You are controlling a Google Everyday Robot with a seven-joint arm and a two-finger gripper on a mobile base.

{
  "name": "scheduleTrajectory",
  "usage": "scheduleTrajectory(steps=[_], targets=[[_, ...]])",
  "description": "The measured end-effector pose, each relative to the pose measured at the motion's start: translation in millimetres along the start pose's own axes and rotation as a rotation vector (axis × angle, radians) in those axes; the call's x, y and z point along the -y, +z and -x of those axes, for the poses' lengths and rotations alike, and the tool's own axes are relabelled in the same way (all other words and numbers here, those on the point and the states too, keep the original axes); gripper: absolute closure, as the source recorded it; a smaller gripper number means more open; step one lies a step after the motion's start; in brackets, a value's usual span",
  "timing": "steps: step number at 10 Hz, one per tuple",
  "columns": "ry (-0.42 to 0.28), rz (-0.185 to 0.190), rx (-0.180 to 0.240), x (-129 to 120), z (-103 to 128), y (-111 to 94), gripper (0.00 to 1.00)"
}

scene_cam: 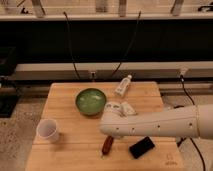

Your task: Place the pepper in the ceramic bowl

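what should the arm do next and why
Probably ease the gripper down onto the pepper. The pepper lies on the table right by the gripper, beside the black phone, not yet lifted, and the ceramic bowl farther back holds nothing visible.

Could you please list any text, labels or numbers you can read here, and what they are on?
None can be read.
White bottle: any print too blurred.
Wooden table: small mark at its near right corner, illegible.
The gripper, above the pepper, shows no text.
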Motion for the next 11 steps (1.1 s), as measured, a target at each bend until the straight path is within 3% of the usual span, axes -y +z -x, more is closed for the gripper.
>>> scheduleTrajectory(steps=[3, 5, 7, 11], targets=[[-0.040, 0.001, 0.004, 1.5, 2.2, 0.3, 0.80], [-0.045, -0.002, 0.007, 4.0, 1.9, -1.2, 0.86], [-0.058, -0.002, 0.011, 5.0, 3.2, -1.3, 0.73], [-0.087, -0.005, 0.021, 8.9, 2.2, -3.6, 0.70]])
